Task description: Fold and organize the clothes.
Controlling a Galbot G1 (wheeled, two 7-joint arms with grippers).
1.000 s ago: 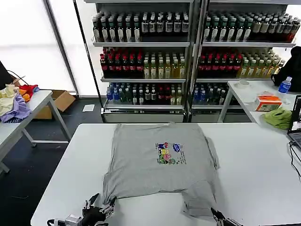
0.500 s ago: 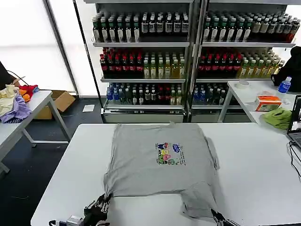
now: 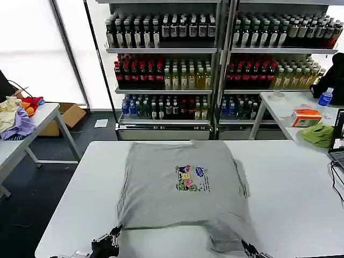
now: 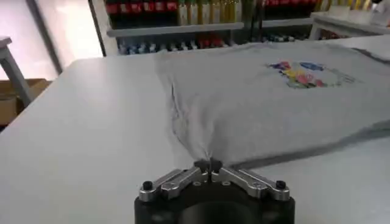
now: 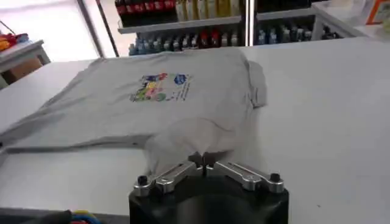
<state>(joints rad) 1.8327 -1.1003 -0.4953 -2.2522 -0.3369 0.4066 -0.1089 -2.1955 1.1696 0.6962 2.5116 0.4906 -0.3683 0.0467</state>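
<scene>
A light grey shirt [image 3: 183,188] with a small multicoloured chest print [image 3: 192,178] lies spread on the white table [image 3: 290,183], its hem toward me. My left gripper [image 3: 114,235] is at the table's near edge, shut on the shirt's near left hem corner; in the left wrist view the gripper [image 4: 208,167] pinches the grey cloth [image 4: 268,97] between its closed jaws. My right gripper [image 3: 246,247] sits at the near right corner of the shirt. The right wrist view shows that gripper [image 5: 202,162] shut on the rumpled hem [image 5: 189,137].
Shelves of bottled drinks [image 3: 215,64] stand behind the table. A side table at left holds purple, yellow and red fabrics [image 3: 16,115]. At right, another table carries a lime-green cloth [image 3: 317,134], an orange box [image 3: 306,115] and a bottle [image 3: 324,98].
The left gripper closed on the shirt's left hem corner and drew back toward me. The shirt shifted slightly nearer, its hem stretched toward the near edge.
</scene>
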